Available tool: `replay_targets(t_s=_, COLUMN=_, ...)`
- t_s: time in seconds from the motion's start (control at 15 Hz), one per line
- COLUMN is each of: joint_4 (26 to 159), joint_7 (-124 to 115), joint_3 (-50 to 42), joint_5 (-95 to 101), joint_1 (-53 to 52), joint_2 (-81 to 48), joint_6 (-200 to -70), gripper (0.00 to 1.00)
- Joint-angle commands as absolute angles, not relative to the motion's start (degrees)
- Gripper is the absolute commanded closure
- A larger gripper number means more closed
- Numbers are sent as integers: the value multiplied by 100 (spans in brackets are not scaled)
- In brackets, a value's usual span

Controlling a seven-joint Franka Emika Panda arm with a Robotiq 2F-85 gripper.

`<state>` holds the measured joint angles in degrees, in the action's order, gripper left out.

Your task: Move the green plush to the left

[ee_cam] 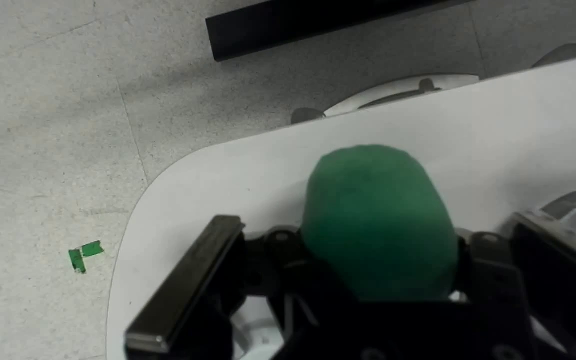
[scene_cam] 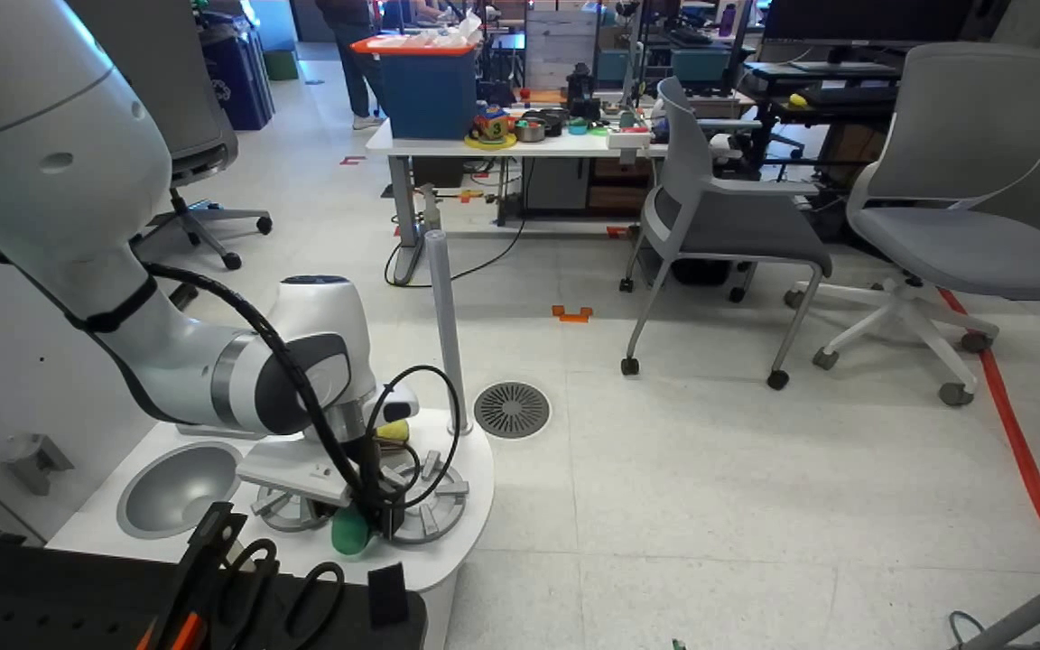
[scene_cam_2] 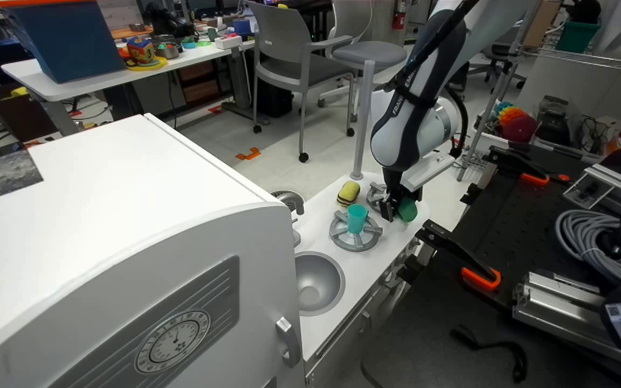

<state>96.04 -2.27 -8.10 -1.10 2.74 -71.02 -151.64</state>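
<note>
The green plush [scene_cam: 350, 531] is a smooth rounded lump on or just above the white counter [scene_cam_2: 324, 334], near the counter's front edge. It also shows in an exterior view [scene_cam_2: 408, 210] and in the wrist view [ee_cam: 375, 200]. My gripper [ee_cam: 379, 245] has its dark fingers on both sides of the plush, seemingly touching it, and they hide part of its near end. In an exterior view the gripper [scene_cam_2: 403, 205] points down at the counter around the plush. Whether the plush touches the counter is unclear.
A teal cup [scene_cam_2: 357, 216] stands on a grey toy burner [scene_cam_2: 354, 243]. A yellow and black toy [scene_cam_2: 349, 193] lies behind it. A sink [scene_cam_2: 336, 264], a grey post [scene_cam_2: 364, 124], a white toy cabinet [scene_cam_2: 192, 258] and a black cart [scene_cam_2: 526, 215] are nearby.
</note>
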Motion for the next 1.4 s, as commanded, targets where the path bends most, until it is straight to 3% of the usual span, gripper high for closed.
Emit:
replay_targets(t_s=0.0, joint_4=9621, joint_7=-49, joint_3=-672, joint_5=8, joint_1=379, joint_2=-7169, joint_6=-15404, gripper=95)
replay_targets(t_s=0.13, joint_4=9570, joint_7=-3, joint_3=-664, joint_5=19, joint_1=366, joint_2=-7235, joint_6=-15456, gripper=91)
replay_targets(t_s=0.2, joint_4=9525, joint_7=21, joint_3=-654, joint_5=16, joint_1=373, joint_2=-7273, joint_6=-15468, gripper=57)
replay_targets(t_s=0.33, joint_4=9414, joint_7=54, joint_3=-635, joint_5=3, joint_1=398, joint_2=-7353, joint_6=-15426, gripper=49)
replay_targets(t_s=0.73, joint_4=9533, joint_7=21, joint_3=-701, joint_5=-4, joint_1=388, joint_2=-7276, joint_6=-15280, gripper=5)
replay_targets(t_s=0.87, joint_4=9781, joint_7=47, joint_3=-736, joint_5=23, joint_1=388, joint_2=-7132, joint_6=-15292, gripper=0)
replay_targets(t_s=1.33, joint_4=10813, joint_7=240, joint_3=-819, joint_5=142, joint_1=413, joint_2=-6334, joint_6=-15418, gripper=0)
